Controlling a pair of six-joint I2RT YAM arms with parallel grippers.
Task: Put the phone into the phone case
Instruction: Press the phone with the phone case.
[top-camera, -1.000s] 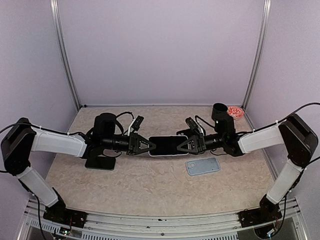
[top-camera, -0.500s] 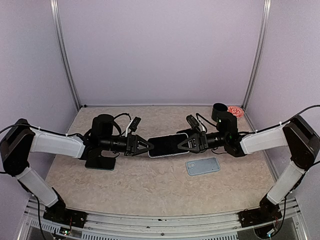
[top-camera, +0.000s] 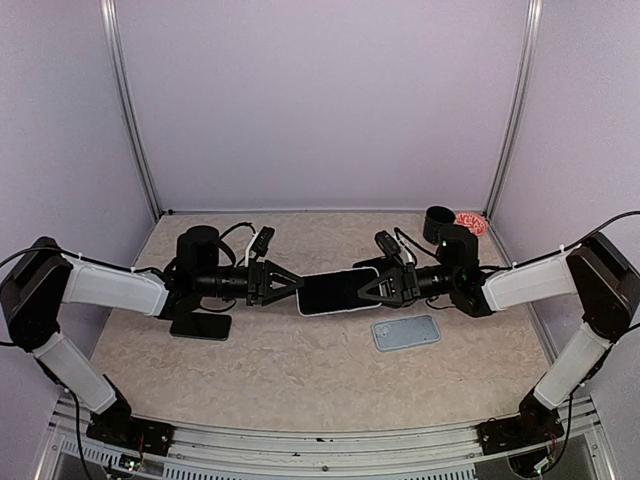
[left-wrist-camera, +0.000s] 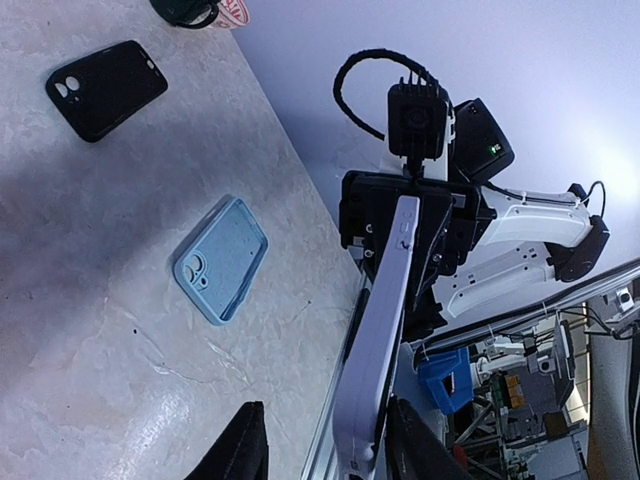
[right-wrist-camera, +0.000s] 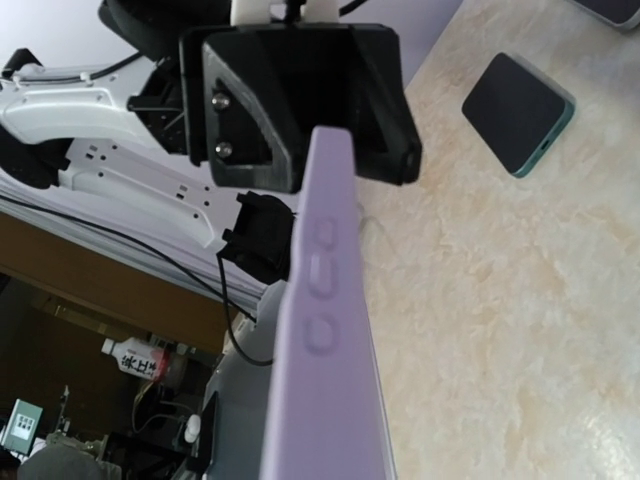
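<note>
A phone with a dark screen in a lavender case (top-camera: 335, 290) hangs in the air above the table's middle. My right gripper (top-camera: 362, 290) is shut on its right end. My left gripper (top-camera: 296, 287) is open at its left end. In the left wrist view the phone's lavender edge (left-wrist-camera: 385, 310) runs between my two black fingers (left-wrist-camera: 240, 445), with a wide gap on one side. In the right wrist view the same edge (right-wrist-camera: 325, 330) fills the middle and hides my fingers. An empty light blue case (top-camera: 405, 332) lies on the table below the right gripper; it also shows in the left wrist view (left-wrist-camera: 222, 258).
A dark phone (top-camera: 200, 325) lies flat on the table under the left arm, also seen in the right wrist view (right-wrist-camera: 518, 112). A black case (left-wrist-camera: 105, 88) lies farther back. A black cup (top-camera: 438, 222) and a red-and-white bowl (top-camera: 470, 224) stand at the back right.
My left gripper has drawn back a little to the left and risen slightly. The phone has stayed in the right gripper and tilted a little.
</note>
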